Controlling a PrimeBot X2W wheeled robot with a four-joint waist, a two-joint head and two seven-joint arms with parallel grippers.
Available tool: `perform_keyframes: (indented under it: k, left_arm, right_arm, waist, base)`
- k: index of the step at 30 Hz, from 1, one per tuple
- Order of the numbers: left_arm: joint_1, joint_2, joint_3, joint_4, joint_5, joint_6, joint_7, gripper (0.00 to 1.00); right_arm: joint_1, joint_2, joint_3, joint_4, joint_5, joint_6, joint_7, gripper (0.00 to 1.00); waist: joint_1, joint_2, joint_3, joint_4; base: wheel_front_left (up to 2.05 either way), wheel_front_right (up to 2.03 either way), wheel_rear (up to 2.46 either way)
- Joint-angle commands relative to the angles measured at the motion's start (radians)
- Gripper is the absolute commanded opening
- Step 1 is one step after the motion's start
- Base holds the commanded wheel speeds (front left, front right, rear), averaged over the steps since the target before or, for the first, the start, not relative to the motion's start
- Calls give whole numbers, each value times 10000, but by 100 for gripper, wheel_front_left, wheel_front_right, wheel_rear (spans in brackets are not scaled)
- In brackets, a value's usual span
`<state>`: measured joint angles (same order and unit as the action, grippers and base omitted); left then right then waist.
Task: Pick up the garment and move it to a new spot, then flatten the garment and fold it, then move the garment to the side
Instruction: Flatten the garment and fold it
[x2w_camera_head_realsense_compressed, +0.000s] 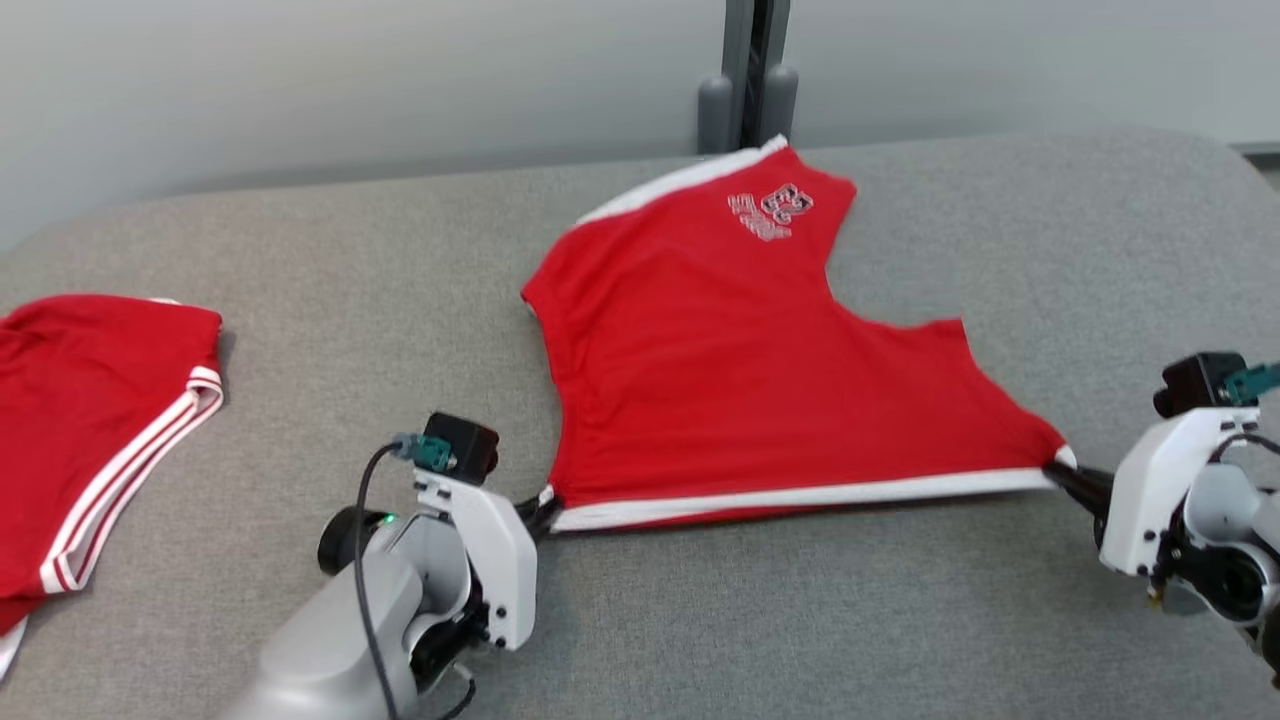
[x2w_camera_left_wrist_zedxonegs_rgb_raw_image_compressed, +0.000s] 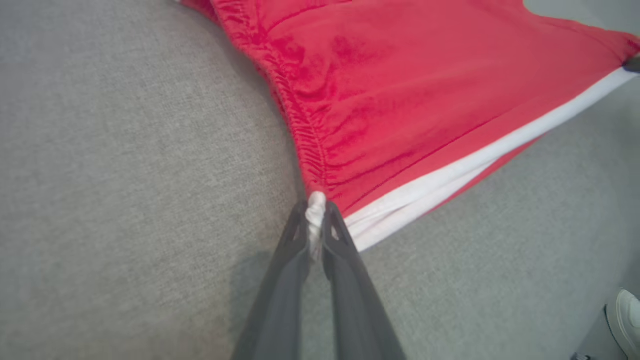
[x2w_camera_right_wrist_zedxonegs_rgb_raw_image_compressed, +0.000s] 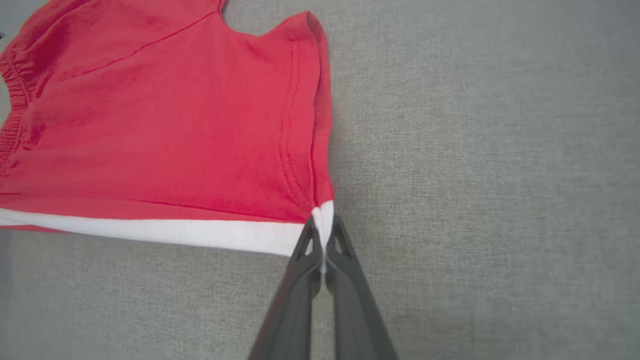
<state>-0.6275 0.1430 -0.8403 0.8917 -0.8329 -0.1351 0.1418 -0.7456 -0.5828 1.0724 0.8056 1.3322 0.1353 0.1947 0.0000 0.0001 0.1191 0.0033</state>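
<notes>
- Between the left gripper (x2w_camera_head_realsense_compressed: 541, 507) and the right gripper (x2w_camera_head_realsense_compressed: 1062, 470), what is positioned?
- The red garment (x2w_camera_head_realsense_compressed: 720, 360), spread on the grey surface (x2w_camera_head_realsense_compressed: 800, 620). Its white-striped edge (x2w_camera_head_realsense_compressed: 800, 497) runs straight from one gripper to the other.
- Gripper condition?
- Each is clamped on one corner of that edge, fingers pressed together over the white fabric. A second red garment (x2w_camera_head_realsense_compressed: 90, 420) lies well apart, outboard of the left gripper.
</notes>
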Motion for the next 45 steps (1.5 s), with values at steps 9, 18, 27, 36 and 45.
perform_keyframes:
  k: [9, 18, 27, 36, 45]
  left_arm:
    - [1964, 1213, -52, -2010, -816, 173, 261, 0]
    - [3893, 2054, 33, -4600, -1570, 866, 876, 0]
    - [5233, 2880, 68, -7570, -2217, 1759, 1735, 0]
    - [5500, 3306, 345, -9242, -3220, 2347, 2760, 0]
    - [4509, 3235, 955, -9678, -4216, 2416, 3741, 0]
  right_arm:
    - [1113, -1303, 122, -1253, 967, -83, 825, 0]
    - [1949, -2268, 158, -2469, 1623, -83, 1359, 0]
    - [2679, -3294, 123, -3974, 2266, -72, 1998, 0]
    - [2380, -3833, -203, -5097, 2457, -66, 1999, 0]
    - [1079, -3717, -743, -5237, 2352, -55, 2326, 0]
  waist:
    - [0, -1, -1014, 39]
    - [0, -1, -1330, 52]
    - [0, -1, -1403, 104]
    - [0, -1, -1111, 123]
    - [0, -1, -165, 483]
  base:
    - [0, 0, 0]
    - [0, 0, 0]
    - [0, 0, 0]
    - [0, 0, 0]
    - [0, 0, 0]
